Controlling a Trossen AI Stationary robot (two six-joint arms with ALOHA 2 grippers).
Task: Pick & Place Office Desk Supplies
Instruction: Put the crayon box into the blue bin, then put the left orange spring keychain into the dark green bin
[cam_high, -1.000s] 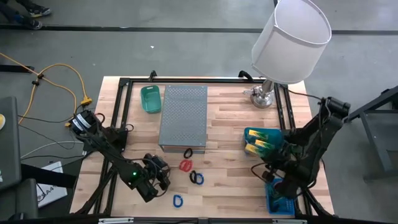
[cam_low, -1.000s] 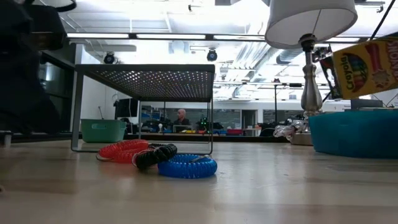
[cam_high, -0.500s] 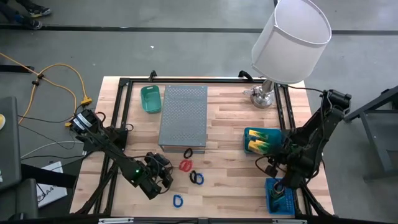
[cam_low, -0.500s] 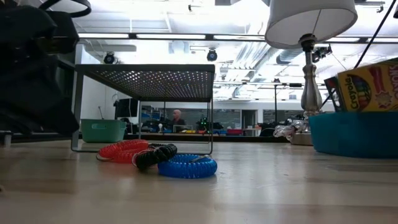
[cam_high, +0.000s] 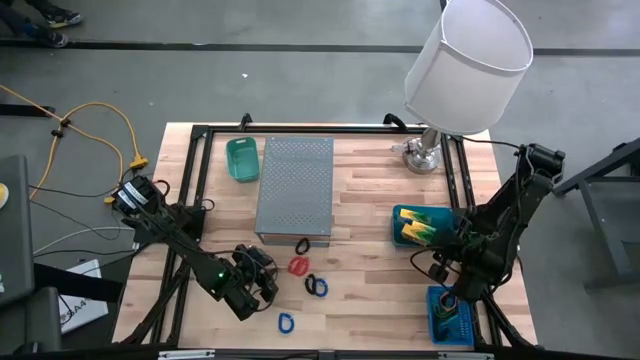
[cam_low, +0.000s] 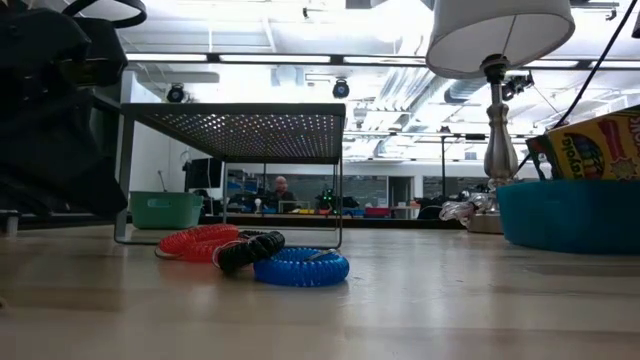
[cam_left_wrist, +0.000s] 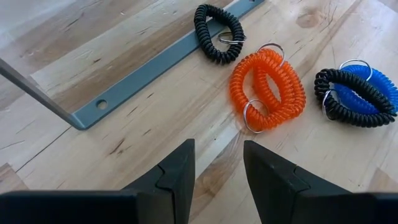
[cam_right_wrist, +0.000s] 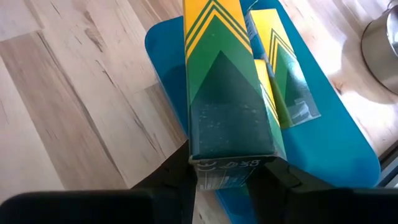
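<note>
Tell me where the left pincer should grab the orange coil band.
Probably the near arc of the orange coil band, coming straight down. It lies flat on the table beside the black-and-blue coils, so that side is clearest. The left pincer is open.

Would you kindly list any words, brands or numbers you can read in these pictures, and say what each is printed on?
No text reads with certainty.
Low view: colourful lettering on the yellow crayon box, held tilted above the blue bin by the right gripper, is too blurred to quote.
Right wrist view: small marks along that box's bottom edge are too small to read.
The coiled bands and grey metal box carry no lettering.
</note>
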